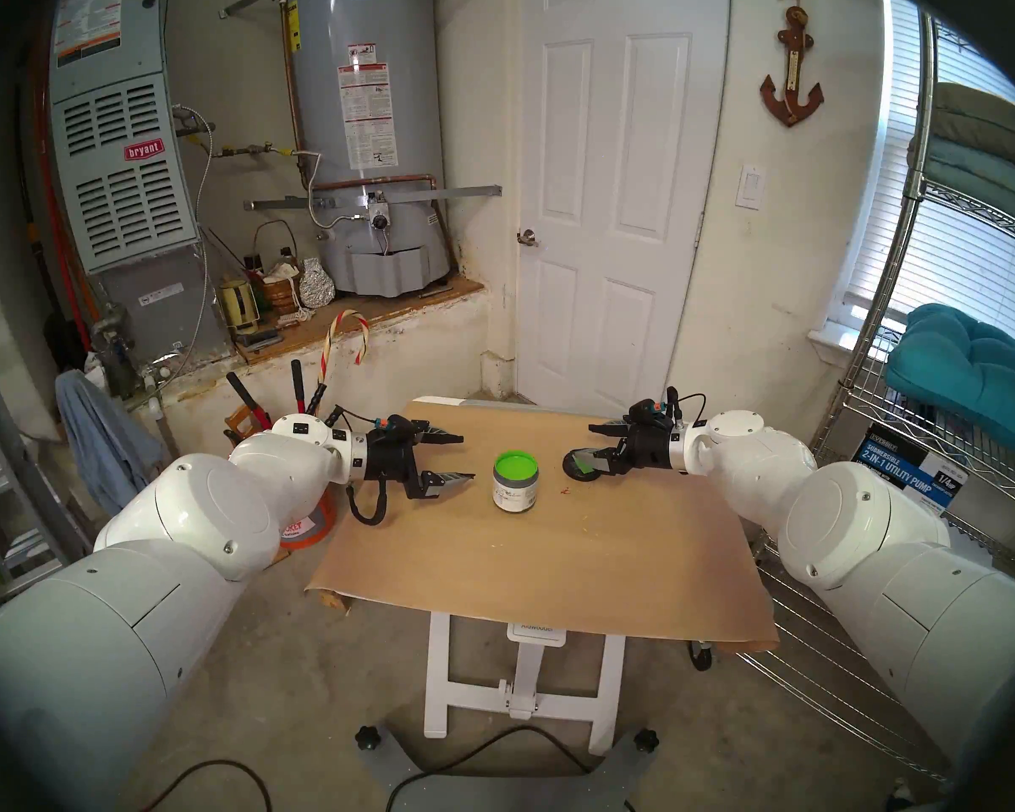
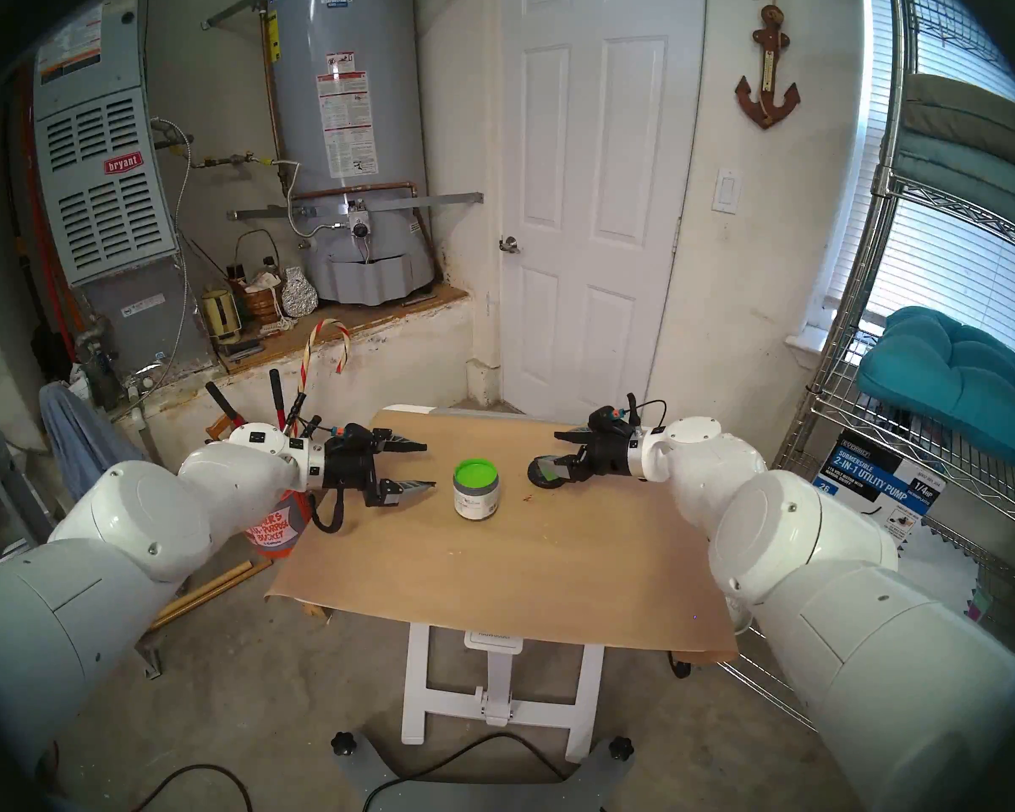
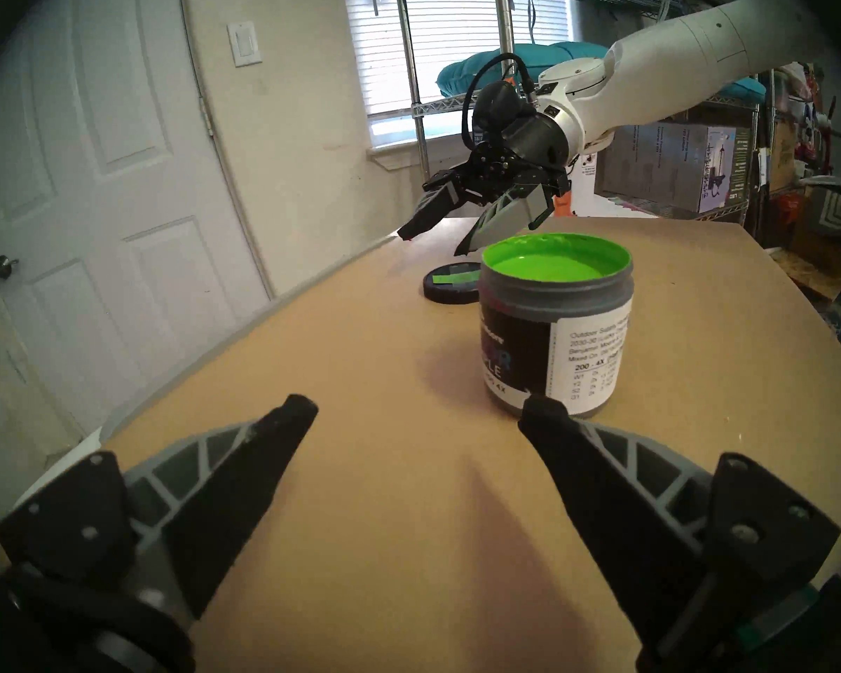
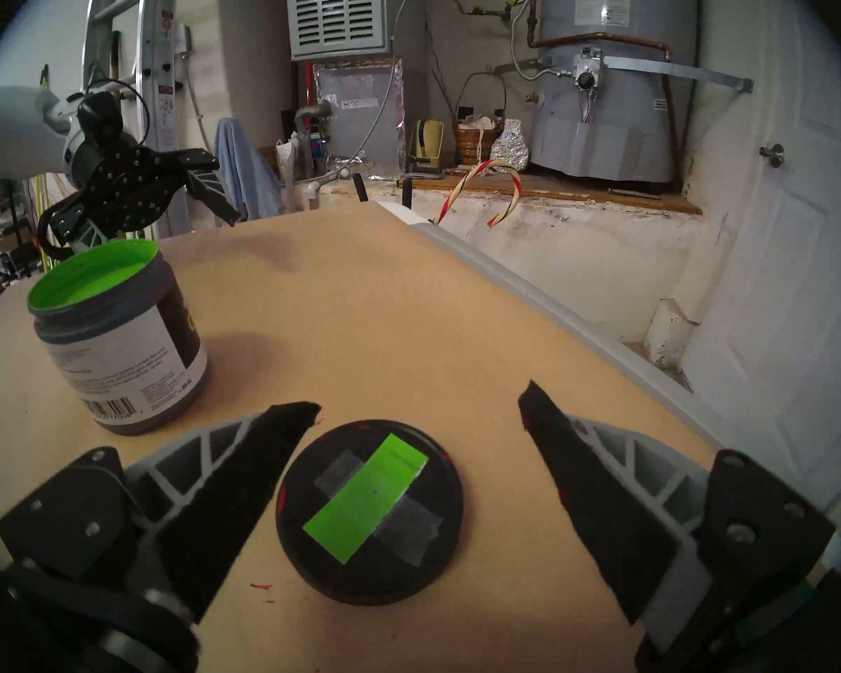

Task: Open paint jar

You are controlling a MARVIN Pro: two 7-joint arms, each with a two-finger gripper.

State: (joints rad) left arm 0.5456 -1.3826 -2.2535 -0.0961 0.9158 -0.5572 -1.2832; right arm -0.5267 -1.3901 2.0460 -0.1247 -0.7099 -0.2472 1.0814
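The paint jar (image 1: 515,481) stands upright and lidless near the middle of the paper-covered table (image 1: 552,576), with bright green paint inside (image 3: 549,264). Its black lid (image 4: 367,502), marked with a green strip, lies flat on the table to the jar's right (image 1: 581,465). My right gripper (image 4: 421,400) is open just above the lid, with a finger on each side and a gap only to the right one. My left gripper (image 3: 421,407) is open and empty, just left of the jar and not touching it.
An orange bucket (image 2: 276,529) of tools stands on the floor by the table's left edge, under my left arm. A wire shelf (image 1: 962,441) with boxes stands close on the right. A white door (image 1: 610,207) is behind the table.
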